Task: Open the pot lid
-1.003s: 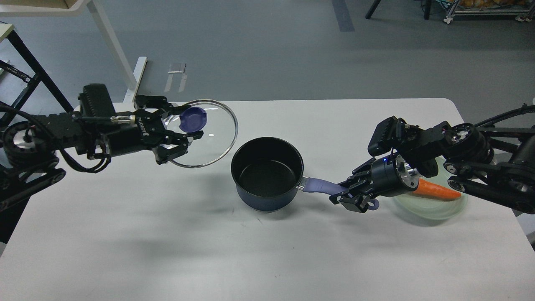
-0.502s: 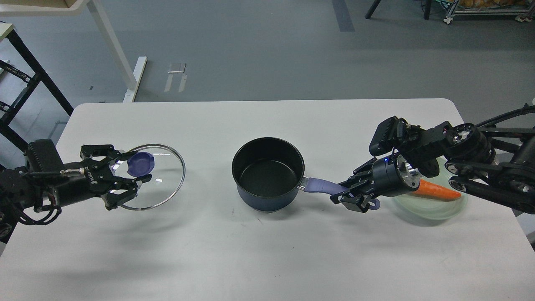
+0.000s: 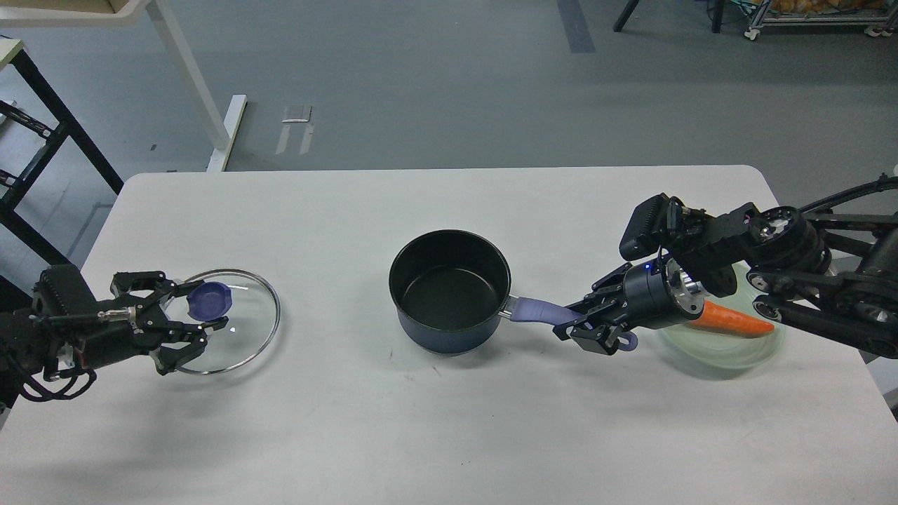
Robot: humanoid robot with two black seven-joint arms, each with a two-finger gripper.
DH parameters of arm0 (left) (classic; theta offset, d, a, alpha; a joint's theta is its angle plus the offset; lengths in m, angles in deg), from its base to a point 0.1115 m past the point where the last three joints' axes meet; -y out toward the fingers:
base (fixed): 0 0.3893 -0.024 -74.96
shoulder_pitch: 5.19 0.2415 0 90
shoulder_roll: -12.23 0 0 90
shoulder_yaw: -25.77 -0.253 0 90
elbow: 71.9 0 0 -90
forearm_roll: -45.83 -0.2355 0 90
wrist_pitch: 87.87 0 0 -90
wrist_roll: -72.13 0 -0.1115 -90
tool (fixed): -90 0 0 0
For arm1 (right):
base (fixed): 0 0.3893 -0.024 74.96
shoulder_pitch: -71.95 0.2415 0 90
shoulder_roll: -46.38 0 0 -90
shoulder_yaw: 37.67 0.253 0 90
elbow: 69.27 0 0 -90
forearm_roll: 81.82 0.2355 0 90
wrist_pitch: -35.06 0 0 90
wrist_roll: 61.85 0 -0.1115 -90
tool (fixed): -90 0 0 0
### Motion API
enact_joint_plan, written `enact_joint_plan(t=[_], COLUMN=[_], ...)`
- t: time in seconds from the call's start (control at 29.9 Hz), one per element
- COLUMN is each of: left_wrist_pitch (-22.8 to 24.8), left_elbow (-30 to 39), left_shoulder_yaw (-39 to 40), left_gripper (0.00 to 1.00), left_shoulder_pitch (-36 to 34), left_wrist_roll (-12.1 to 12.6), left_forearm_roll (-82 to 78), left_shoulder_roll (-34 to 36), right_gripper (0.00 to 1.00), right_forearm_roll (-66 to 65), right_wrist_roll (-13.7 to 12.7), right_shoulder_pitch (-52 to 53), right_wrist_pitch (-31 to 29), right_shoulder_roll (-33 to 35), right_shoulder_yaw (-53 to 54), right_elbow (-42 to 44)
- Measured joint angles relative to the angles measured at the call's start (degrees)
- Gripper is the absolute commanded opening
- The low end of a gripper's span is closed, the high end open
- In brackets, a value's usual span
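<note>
The dark blue pot (image 3: pixel 449 291) stands uncovered in the middle of the table, its black inside showing. Its lavender handle (image 3: pixel 534 310) points right. My right gripper (image 3: pixel 577 322) is shut on the end of that handle. The clear glass lid (image 3: pixel 242 337) is off the pot, far to the left, low over the table near its left edge. My left gripper (image 3: pixel 200 310) is shut on the lid's blue-purple knob (image 3: pixel 209 300). I cannot tell whether the lid rests on the table.
A pale green glass dish (image 3: pixel 729 354) with an orange carrot (image 3: pixel 733 319) sits at the right, partly under my right arm. The white table (image 3: pixel 449 421) ends close to the lid on the left. Table legs and a black frame stand beyond the far left.
My left gripper has carried the lid leftward, toward me and down, from beside the pot to the table's left edge. The right gripper and pot have stayed put.
</note>
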Motion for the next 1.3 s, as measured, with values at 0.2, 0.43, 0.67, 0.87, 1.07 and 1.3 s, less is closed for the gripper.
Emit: enact_joint_plan(t=[0.2, 0.43, 0.67, 0.87, 1.07, 1.3], left_wrist_pitch=[0.0, 0.0, 0.0, 0.8, 13.0, 35.4], left_elbow=[-1.2, -1.7, -2.1, 1.0, 13.0, 17.3], left_shoulder_yaw=[-0.4, -0.4, -0.4, -0.5, 0.3, 1.9], left_gripper=[0.65, 0.82, 0.98, 0.99, 0.99, 0.99], left_shoulder_pitch=[0.5, 1.0, 1.2, 0.9, -3.9, -13.7], left_wrist_roll=[0.0, 0.0, 0.0, 0.0, 0.0, 0.0], left_forearm_roll=[0.3, 0.4, 2.5, 8.1, 24.1, 63.2], left_shoulder_roll=[-1.0, -1.3, -1.3, 0.1, 8.4, 11.4], right_gripper=[0.38, 0.38, 0.38, 0.39, 0.41, 0.54], right_forearm_roll=[0.0, 0.0, 0.0, 0.0, 0.0, 0.0], right_wrist_roll=[0.0, 0.0, 0.0, 0.0, 0.0, 0.0], right_shoulder_pitch=[0.0, 0.0, 0.0, 0.0, 0.0, 0.0], right_wrist_pitch=[0.1, 0.1, 0.1, 0.1, 0.1, 0.1], right_shoulder_roll=[0.1, 0.0, -0.1, -0.1, -0.3, -0.1], right_shoulder_yaw=[0.0, 0.0, 0.0, 0.0, 0.0, 0.0], right_elbow=[0.0, 0.0, 0.0, 0.0, 0.0, 0.0])
